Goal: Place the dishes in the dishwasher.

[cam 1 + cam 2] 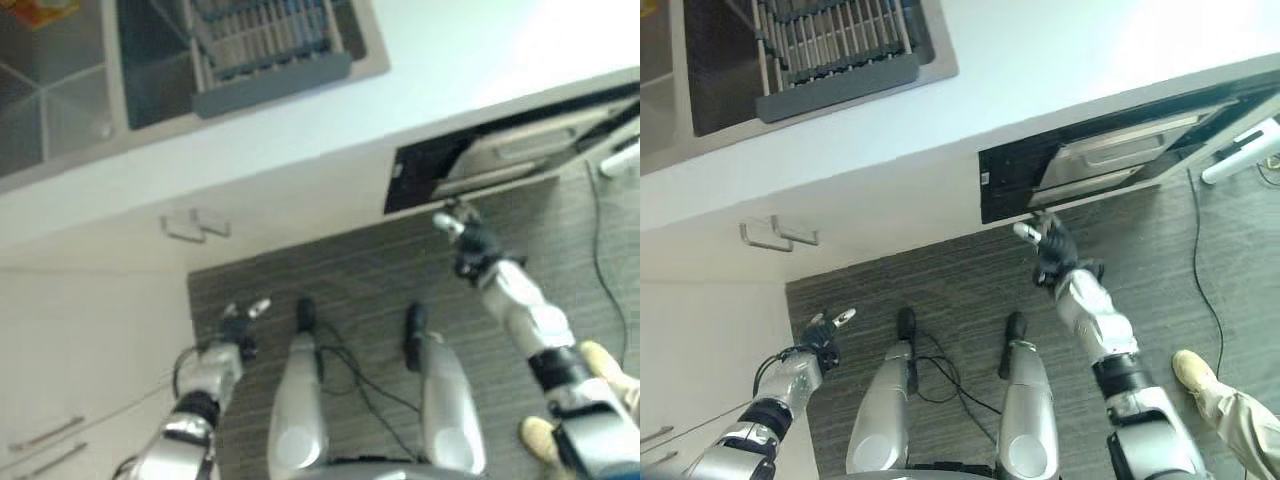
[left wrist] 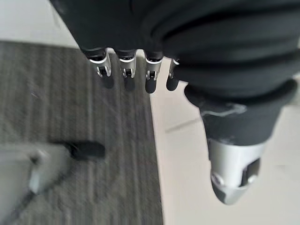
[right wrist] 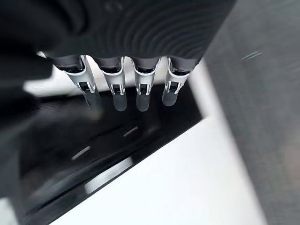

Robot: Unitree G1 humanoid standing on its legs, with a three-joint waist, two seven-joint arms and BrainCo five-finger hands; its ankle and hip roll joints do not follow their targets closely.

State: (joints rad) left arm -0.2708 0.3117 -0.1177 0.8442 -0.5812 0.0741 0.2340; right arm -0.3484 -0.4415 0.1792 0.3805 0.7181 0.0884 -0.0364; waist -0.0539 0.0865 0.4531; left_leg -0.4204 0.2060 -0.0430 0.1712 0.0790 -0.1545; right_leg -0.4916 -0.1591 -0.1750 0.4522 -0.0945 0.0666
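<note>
The dishwasher [image 1: 1110,160] sits under the white counter [image 1: 480,60], its dark door tipped slightly open at the top, with a pale inner panel showing in the gap. My right hand [image 1: 1050,250] reaches up to the left end of that gap, its fingers [image 3: 119,93] straight and open in front of the dark opening, holding nothing. My left hand [image 1: 238,325] hangs low by the white cabinets, fingers [image 2: 126,70] relaxed and empty. A grey dish rack [image 1: 265,45] lies in the sink [image 1: 150,70] above.
Two metal cabinet handles [image 1: 195,227] stick out below the counter edge. Grey ribbed flooring [image 1: 350,280] runs before the dishwasher. A person's shoe [image 1: 1195,372] stands at the lower right. A white bar [image 1: 1240,160] lies on the floor by the dishwasher's right end.
</note>
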